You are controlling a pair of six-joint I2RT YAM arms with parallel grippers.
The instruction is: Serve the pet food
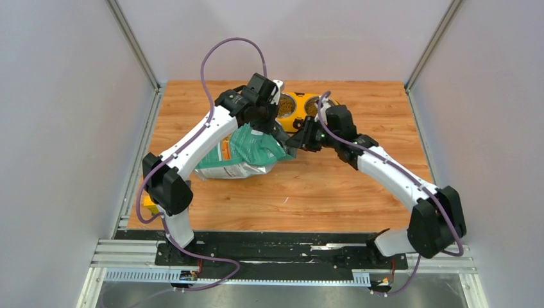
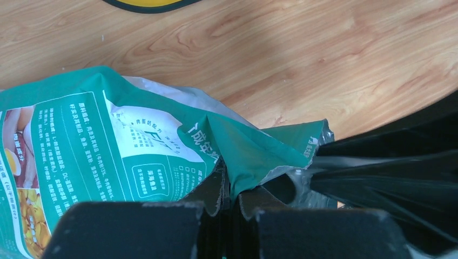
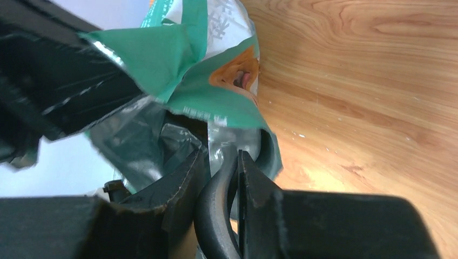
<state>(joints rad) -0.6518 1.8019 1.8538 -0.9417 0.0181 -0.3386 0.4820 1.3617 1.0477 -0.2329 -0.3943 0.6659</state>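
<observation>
The teal-green pouch [image 1: 240,157] lies on its side on the wooden table, mouth toward the right. My left gripper [image 1: 276,133] is shut on the upper lip of the pouch mouth [image 2: 254,156] and holds it lifted; the jaws [image 2: 231,186] pinch the teal film. My right gripper [image 1: 297,146] is at the mouth, shut on the grey scoop handle [image 3: 219,205], which reaches into the silver-lined opening [image 3: 162,140]. The scoop bowl and the kibble inside the pouch are hidden. The yellow double feeder [image 1: 297,119] stands just behind both grippers; its bowls [image 1: 286,106] show speckled brown contents.
The feeder's rim [image 2: 151,4] shows at the top of the left wrist view. The right gripper's dark body [image 2: 389,172] is close against the pouch mouth. A small yellow object [image 1: 148,204] sits at the table's left edge by the left arm. Grey walls enclose three sides.
</observation>
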